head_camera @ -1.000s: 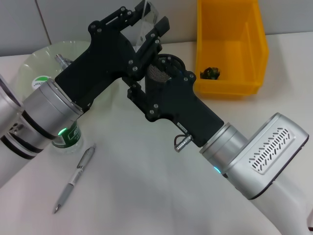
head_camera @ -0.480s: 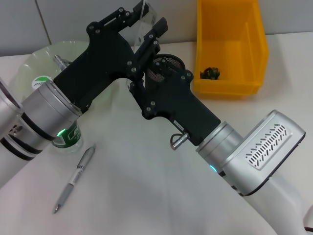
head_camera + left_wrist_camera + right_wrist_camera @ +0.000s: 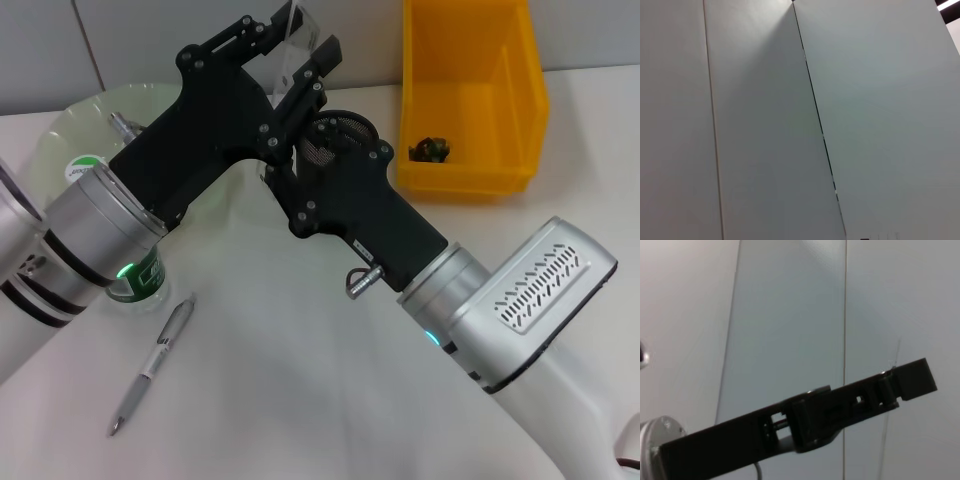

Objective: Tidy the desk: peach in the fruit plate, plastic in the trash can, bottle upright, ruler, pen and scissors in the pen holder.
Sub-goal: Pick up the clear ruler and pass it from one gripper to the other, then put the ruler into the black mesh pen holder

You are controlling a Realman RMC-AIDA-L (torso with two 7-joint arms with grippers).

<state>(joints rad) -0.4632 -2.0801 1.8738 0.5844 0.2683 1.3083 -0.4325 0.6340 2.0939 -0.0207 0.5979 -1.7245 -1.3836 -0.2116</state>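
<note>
We see the left gripper [image 3: 296, 42] clamped on a clear ruler [image 3: 300, 30], our right gripper's fingers hidden beneath it, mesh pen holder [image 3: 335, 140] half covered, pen [image 3: 155, 362] near left, bottle [image 3: 135, 275] mostly hidden

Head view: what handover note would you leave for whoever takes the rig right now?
Left gripper: raised over the mesh pen holder, clear ruler between its fingers.
Right gripper: beside the pen holder, tips hidden under the left arm.
Pen lies on the table. The bottle is mostly hidden.
Done: something dark lies in the yellow bin.
Left: ruler and pen into the holder. Peach and scissors are not visible.
</note>
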